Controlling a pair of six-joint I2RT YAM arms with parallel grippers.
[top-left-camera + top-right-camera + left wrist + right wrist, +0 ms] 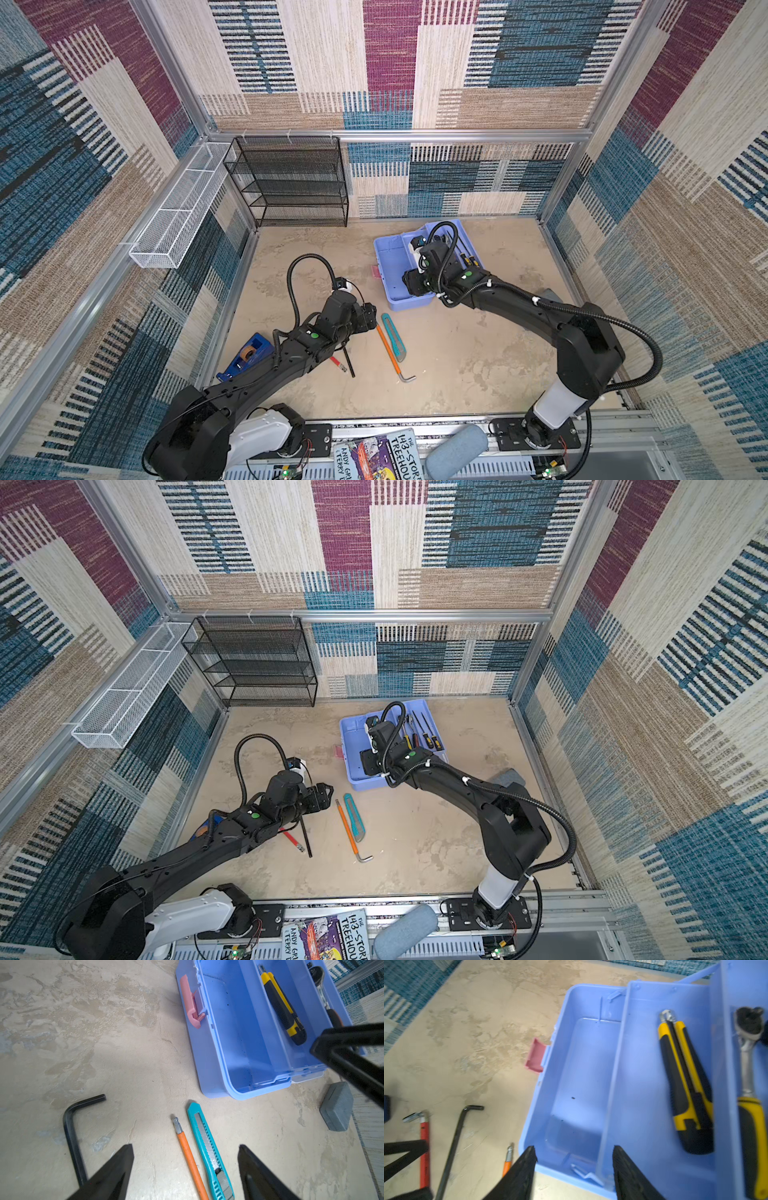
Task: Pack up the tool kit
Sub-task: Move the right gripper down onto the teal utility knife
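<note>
Left gripper (185, 1146), wide and empty, hangs over the orange hex key (188, 1155) and teal utility knife (205, 1147) lying side by side. Closing may pinch both. Right gripper (573, 1147), parted and empty, hovers over the tool box (538, 1109).

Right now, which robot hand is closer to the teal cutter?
Left. The left hand hovers just beside the teal cutter; the right hand is over the blue box.

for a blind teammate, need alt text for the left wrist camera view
An open lavender-blue plastic tool box holds a yellow-and-black utility knife in one tray. On the beige table lie a teal snap-off knife, an orange-sleeved hex key and a black L-shaped hex key. The left gripper is open and empty.
</note>
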